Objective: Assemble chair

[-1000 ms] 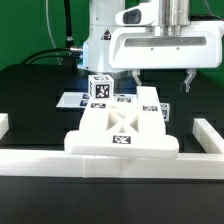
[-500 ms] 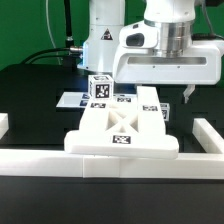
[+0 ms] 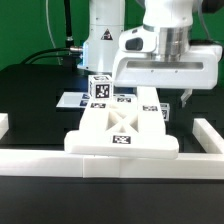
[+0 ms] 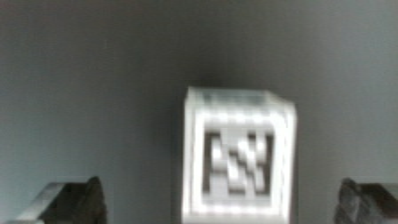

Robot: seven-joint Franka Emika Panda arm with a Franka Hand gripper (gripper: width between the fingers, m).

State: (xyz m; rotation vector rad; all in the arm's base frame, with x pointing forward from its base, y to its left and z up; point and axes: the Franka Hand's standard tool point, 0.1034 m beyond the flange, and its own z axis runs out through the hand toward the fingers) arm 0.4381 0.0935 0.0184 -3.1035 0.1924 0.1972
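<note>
One gripper point(image 3: 161, 93) hovers with jaws spread wide, holding nothing.
Chair point(image 3: 122, 128): one assembled seat section against the border rail point(image 3: 120, 164), plus two tagged leg blocks point(image 3: 99, 88) behind it, by the marker board point(image 3: 72, 100).

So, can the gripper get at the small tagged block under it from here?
Probably yes: the gripper hovers open, and the wrist view shows the block between its fingertips with nothing covering it.

- I count one gripper point(image 3: 160, 90), two fingers point(image 3: 187, 92)
- one assembled chair piece point(image 3: 122, 126) up front
- two tagged blocks point(image 3: 99, 90) behind it
- one marker board point(image 3: 70, 100)
</note>
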